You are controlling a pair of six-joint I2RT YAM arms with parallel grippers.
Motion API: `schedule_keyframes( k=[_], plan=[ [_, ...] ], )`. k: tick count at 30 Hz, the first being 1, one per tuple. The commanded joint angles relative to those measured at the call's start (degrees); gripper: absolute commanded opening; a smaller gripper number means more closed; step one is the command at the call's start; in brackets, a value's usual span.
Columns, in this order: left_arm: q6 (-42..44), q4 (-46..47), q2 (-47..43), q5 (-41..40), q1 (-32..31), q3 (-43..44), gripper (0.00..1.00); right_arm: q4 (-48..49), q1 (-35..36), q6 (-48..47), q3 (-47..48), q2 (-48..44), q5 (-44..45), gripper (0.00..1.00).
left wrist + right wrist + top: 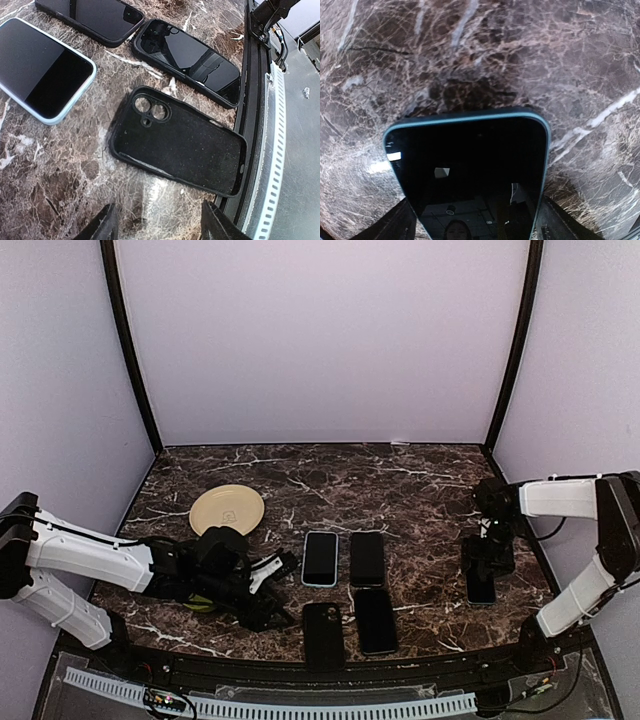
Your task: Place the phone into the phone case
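- Top external view: a dark marble table (pixel 420 490) carries everything, with a pale yellow plate (pixel 227 509) at its left.
- Three other phones (pixel 367 558) lie mid-table, near the empty black phone case (pixel 180 140) at the near edge.
- The teal-edged phone (pixel 470 165) lies screen-up at the right, well apart from the case.
- The right gripper (pixel 475 205) straddles it, a finger along each long side; whether they press it, I cannot tell.
- The left gripper (pixel 157 225) hovers near the case, fingers apart, holding nothing.
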Motion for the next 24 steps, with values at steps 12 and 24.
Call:
schedule_keyframes(
  k=[12,24],
  plan=[
    [4.8,-4.1,2.9,-1.1,-4.6,1.1,0.56,2.0,8.4,0.5,0.8,3.8,1.4,0.50],
    [10.9,-4.7,6.7,5.5,-13.9,2.6,0.35,3.8,17.1,4.5,2.2,-6.2,3.3,0.39]
  ],
)
